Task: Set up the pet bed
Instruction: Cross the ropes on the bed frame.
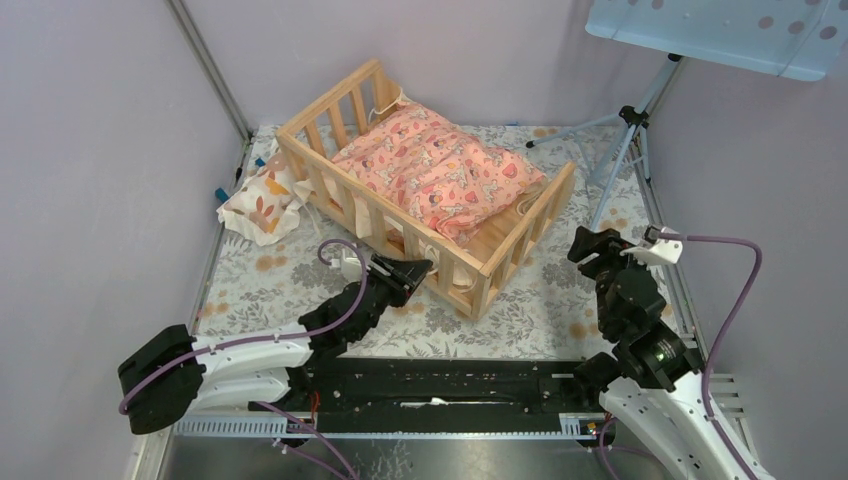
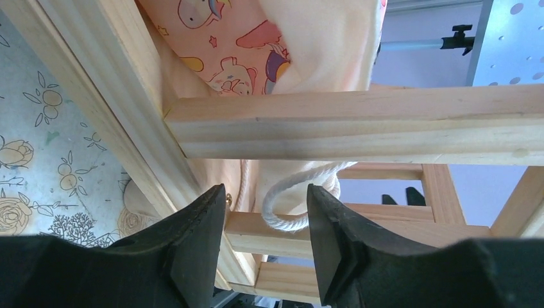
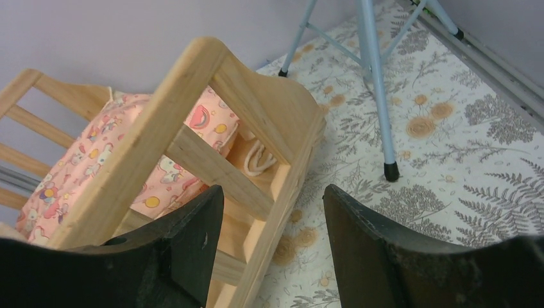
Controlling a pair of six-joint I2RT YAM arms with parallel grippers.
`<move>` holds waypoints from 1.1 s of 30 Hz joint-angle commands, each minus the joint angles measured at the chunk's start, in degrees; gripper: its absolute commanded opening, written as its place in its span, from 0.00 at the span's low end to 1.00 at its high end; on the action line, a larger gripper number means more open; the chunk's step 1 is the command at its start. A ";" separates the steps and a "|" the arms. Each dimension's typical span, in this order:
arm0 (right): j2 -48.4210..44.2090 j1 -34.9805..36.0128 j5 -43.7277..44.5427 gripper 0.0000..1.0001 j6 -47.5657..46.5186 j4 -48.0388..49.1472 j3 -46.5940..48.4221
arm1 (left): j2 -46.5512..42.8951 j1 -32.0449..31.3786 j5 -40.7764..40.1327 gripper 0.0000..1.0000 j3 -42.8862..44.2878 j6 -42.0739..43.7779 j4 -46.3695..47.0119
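The pet bed (image 1: 497, 262), a light wooden slatted frame, stands slantwise in the middle of the floral mat. A pink patterned cushion (image 1: 440, 170) lies inside it. My left gripper (image 1: 410, 272) is at the bed's near long rail (image 2: 359, 122), jaws apart. A white cord loop (image 2: 282, 221) of the cushion (image 2: 224, 38) hangs just beyond the fingertips, gripped by neither. My right gripper (image 1: 590, 250) is open, hovering apart from the bed's right end. In the right wrist view its fingers (image 3: 192, 237) frame the bed's corner (image 3: 160, 122), and the gripper (image 3: 272, 205) holds nothing.
A small cream pillow with orange leaves (image 1: 262, 200) lies on the mat (image 1: 260, 290) left of the bed, by the wall. A tripod (image 1: 625, 140) stands at back right, one foot (image 3: 391, 171) near the bed's end. A perforated panel (image 1: 720, 30) hangs overhead.
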 commanded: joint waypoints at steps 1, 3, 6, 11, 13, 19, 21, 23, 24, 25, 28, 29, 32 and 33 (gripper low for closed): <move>-0.99 -0.13 2.78 0.66 3.93 -0.51 -3.00 | 0.49 -0.36 -1.11 0.49 -0.32 -2.61 5.66; -1.13 -0.15 1.91 0.66 5.30 -1.88 -4.50 | 0.90 -0.37 -1.44 0.47 0.00 -2.98 6.12; -2.19 -0.13 0.89 0.66 7.20 -3.45 -6.41 | 2.10 -0.37 -1.77 0.43 0.05 -3.75 7.81; -3.88 -0.13 0.56 0.66 8.16 -4.96 -8.76 | 5.56 -0.42 -0.24 0.41 -0.12 -4.91 12.44; -4.44 -0.18 0.73 0.66 8.27 -4.33 -10.11 | 6.61 -0.37 0.06 0.39 -0.11 -5.27 13.59; -6.97 -0.13 2.52 0.69 0.58 3.27 -16.44 | 7.11 -0.37 0.60 0.17 0.48 -4.82 14.27; -8.65 -0.13 2.51 0.70 -4.36 8.61 -19.17 | 6.12 -0.41 0.64 0.08 0.56 -4.41 12.90; -9.49 -0.13 3.33 0.70 -8.30 12.83 -21.59 | 4.68 -0.37 0.44 0.00 1.16 -3.48 10.46; -9.50 -0.20 4.37 0.70 -9.55 15.39 -22.53 | 3.87 -0.37 0.38 0.00 1.46 -2.86 8.93; -9.32 -0.19 5.40 0.70 -11.07 17.52 -23.43 | 2.98 -0.42 0.37 0.00 1.76 -2.23 7.26; -6.95 -0.13 7.81 0.71 -15.89 25.27 -26.05 | 0.12 -0.37 0.64 0.00 1.90 -0.21 3.60; -5.71 -0.20 8.12 0.71 -17.79 28.42 -26.76 | -0.98 -0.43 0.90 0.00 2.03 0.48 2.15; 0.46 -1.00 8.44 0.71 -24.88 39.17 -28.34 | -3.57 -0.41 1.98 0.00 2.85 2.78 -2.43; 2.83 -1.90 7.84 0.72 -26.30 43.19 -28.54 | -4.01 -0.38 2.58 0.00 3.30 3.67 -3.65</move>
